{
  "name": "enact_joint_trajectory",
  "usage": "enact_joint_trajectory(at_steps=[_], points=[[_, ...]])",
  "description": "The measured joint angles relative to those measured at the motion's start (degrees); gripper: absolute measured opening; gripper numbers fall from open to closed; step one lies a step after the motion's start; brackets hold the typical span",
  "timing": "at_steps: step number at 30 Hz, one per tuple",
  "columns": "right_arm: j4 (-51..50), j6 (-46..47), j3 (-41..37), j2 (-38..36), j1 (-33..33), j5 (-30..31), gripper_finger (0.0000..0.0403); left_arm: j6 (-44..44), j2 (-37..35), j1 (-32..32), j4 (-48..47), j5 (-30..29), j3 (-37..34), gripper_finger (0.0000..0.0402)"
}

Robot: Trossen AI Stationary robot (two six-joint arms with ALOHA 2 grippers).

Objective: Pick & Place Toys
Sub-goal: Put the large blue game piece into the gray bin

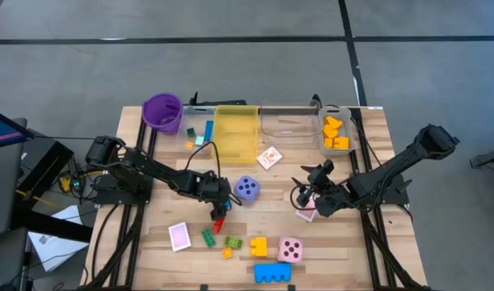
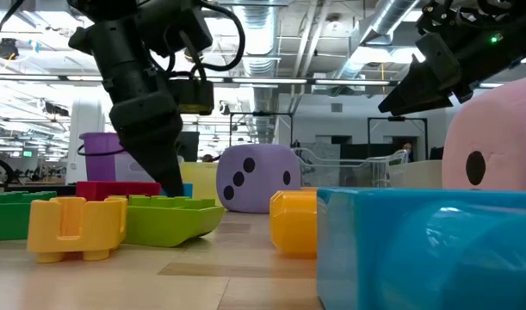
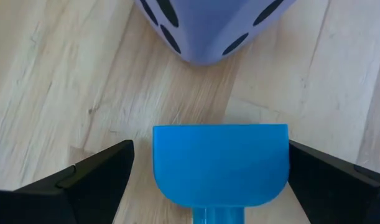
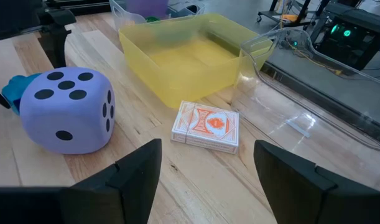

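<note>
1. The left gripper (image 1: 218,204) sits just left of centre in the high view, low over the table; its two dark fingers (image 3: 84,180) are spread as wide as they go and hold nothing yet.
2. Between those fingers, in the left wrist view, lies a blue brick (image 3: 219,163); there is a gap on each side, so no pad is touching it; its long axis seems to run along the gripper's reach, with the rounded broad end away from the camera's foreground, though the near end is cut off and I cannot be sure.
3. Straight beyond the brick sits the purple die (image 1: 247,189), near but apart from it; that is the thing to mind, I'd say, since any push forward would nudge it.
4. My judgement: the brick is already centred in the jaws, so the coming move is simply a close across its width; the left arm is plainly the nearer one.
5. A red brick (image 1: 219,224) lies just below the left gripper in the high view; green, yellow and orange pieces and the pink die (image 1: 290,250) are scattered lower down.
6. The right gripper (image 1: 309,196) waits right of centre, fingers partly open and empty; a card pack (image 4: 206,127) and the yellow bin (image 4: 183,56) lie ahead of it.
</note>
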Motion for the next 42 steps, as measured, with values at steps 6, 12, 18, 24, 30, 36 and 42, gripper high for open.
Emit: enact_joint_trajectory(at_steps=[6,12,18,24,30,36,42], points=[[0.00,0.02,0.00,0.00,0.00,0.00,0.0249,-0.04,0.02,0.00,-0.19,-0.50,0.00,0.0390],[0.02,0.02,0.00,0.00,0.00,0.00,0.0249,-0.09,2.49,0.00,0.03,-0.57,0.00,0.0389],[0.03,0.02,0.00,0.00,0.00,0.00,0.0249,-0.09,3.94,-0.02,0.34,-0.79,0.26,0.0376],[0.03,0.02,0.00,0.00,-0.02,0.00,0.0249,-0.06,1.73,-0.02,-0.42,-0.61,-0.12,0.0348],[0.03,0.02,0.00,0.00,-0.02,0.00,0.0249,-0.06,1.07,-0.02,-0.10,-0.62,-0.09,0.0305],[0.03,0.02,0.00,0.00,-0.02,0.00,0.0249,-0.06,1.16,-0.02,0.03,-0.90,-0.07,0.0289],[0.03,0.18,0.00,0.00,-0.02,0.00,0.0249,0.00,1.11,-0.02,0.03,-0.83,-0.04,0.0290]])
